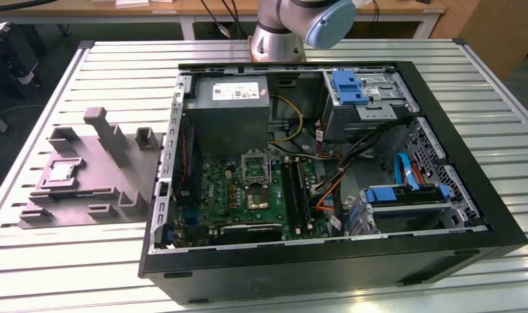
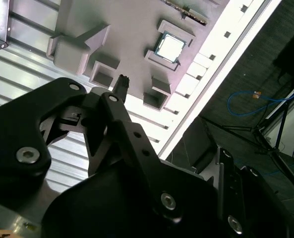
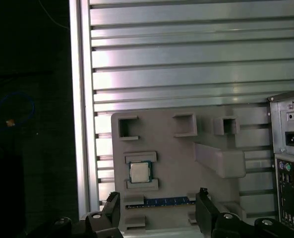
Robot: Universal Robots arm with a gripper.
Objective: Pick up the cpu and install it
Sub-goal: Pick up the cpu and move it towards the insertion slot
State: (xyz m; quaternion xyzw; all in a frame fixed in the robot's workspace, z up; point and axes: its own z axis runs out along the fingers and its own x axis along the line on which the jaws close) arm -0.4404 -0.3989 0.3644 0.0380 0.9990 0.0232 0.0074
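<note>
The cpu [image 1: 62, 171] is a small silvery square lying flat in a seat of the grey moulded tray [image 1: 90, 195], on the slatted table at the exterior view's left of the open computer case. Both wrist views look down on it, the cpu [image 3: 140, 172] [image 2: 168, 46] held between two low tray ridges. My gripper [image 3: 157, 201] hangs well above the tray, open, its two black fingertips [image 3: 112, 202] wide apart with nothing between them. On the green motherboard [image 1: 246, 195] inside the case sits the shiny socket frame [image 1: 256, 169].
A blue memory stick [image 3: 159, 201] lies in the tray beside the cpu. The case [image 1: 472, 248] holds a grey power-supply box [image 1: 233, 98], blue drive brackets [image 1: 403, 194] and loose cables [image 1: 351, 156]. Its rear panel [image 3: 288, 163] stands beside the tray. The table edge [image 3: 82, 124] borders dark floor.
</note>
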